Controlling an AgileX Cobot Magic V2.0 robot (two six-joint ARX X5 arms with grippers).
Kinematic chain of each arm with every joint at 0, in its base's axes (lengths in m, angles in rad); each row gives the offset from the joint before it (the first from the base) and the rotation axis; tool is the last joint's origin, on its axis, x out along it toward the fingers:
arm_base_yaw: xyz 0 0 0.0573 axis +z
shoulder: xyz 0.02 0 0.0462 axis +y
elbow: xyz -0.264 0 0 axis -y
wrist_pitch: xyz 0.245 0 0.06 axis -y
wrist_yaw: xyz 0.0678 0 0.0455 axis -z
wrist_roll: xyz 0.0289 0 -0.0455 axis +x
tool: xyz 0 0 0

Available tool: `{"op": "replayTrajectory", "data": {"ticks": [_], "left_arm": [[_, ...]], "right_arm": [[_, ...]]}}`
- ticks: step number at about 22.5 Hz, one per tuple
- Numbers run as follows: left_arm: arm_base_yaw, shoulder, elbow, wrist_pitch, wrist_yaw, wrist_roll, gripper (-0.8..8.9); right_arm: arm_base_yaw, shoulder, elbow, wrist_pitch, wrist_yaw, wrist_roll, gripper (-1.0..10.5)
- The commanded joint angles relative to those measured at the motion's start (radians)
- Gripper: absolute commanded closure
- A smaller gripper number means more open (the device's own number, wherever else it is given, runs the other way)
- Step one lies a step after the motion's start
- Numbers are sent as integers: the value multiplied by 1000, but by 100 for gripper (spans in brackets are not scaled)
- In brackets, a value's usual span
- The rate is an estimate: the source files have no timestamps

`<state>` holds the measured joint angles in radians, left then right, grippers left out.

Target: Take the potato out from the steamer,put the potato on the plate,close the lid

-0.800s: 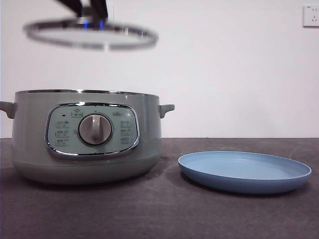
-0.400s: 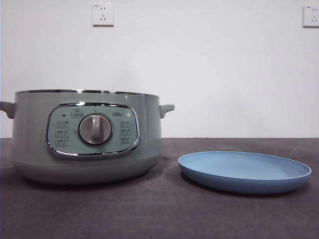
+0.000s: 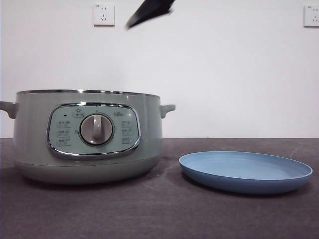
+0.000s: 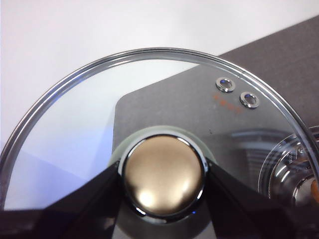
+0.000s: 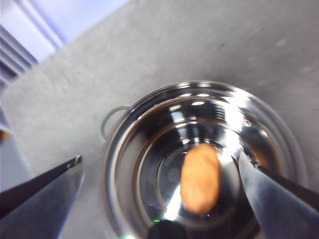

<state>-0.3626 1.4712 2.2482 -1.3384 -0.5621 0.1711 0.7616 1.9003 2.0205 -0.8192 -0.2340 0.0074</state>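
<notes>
The steamer (image 3: 87,137) stands uncovered on the dark surface (image 3: 159,214), its chrome rim bare and its dial panel facing the front. Just to one side of it, apart from its base, the light-blue plate (image 3: 245,172) lies flat with nothing on it. The lid (image 4: 99,129) is off the pot and up in the air: the left pincer (image 4: 162,181) is clamped on its knob, one black jaw pressed to each side of the shiny round cap, and the glass dome spreads out around the grip with its chrome edge and two small rivets plain to see. Through the glass the grey surface and a slice of the steamer's polished rim show beyond. The right pincer (image 5: 159,169) hangs above the open pot with its jaws spread wide apart, holding nothing, one jaw out over the surface beside the pot and the other over the pot's far rim. Between them, down in the mirror-bright steel bowl, the potato (image 5: 200,178) lies on the bottom, an orange-brown oval resting near the middle and touched by nothing. From the front, only a black tip (image 3: 149,11) of an arm pokes down at a slant from the top edge, high above the steamer; the lid itself is out of that view. Two white wall sockets (image 3: 103,14) sit on the pale wall behind.
</notes>
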Motion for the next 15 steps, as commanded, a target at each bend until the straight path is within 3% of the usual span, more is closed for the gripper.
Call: {"op": "replayTrajectory", "data": {"ticks": [1, 5, 15], "left_arm": [[12, -22, 15, -50, -10, -10, 822], [12, -24, 15, -51, -5, -10, 821], [12, -24, 15, -51, 48, -14, 821]], "right_arm": [[32, 117, 39, 27, 60, -22, 353], [48, 238, 44, 71, 159, -41, 353], [46, 345, 44, 47, 187, -61, 415]]}}
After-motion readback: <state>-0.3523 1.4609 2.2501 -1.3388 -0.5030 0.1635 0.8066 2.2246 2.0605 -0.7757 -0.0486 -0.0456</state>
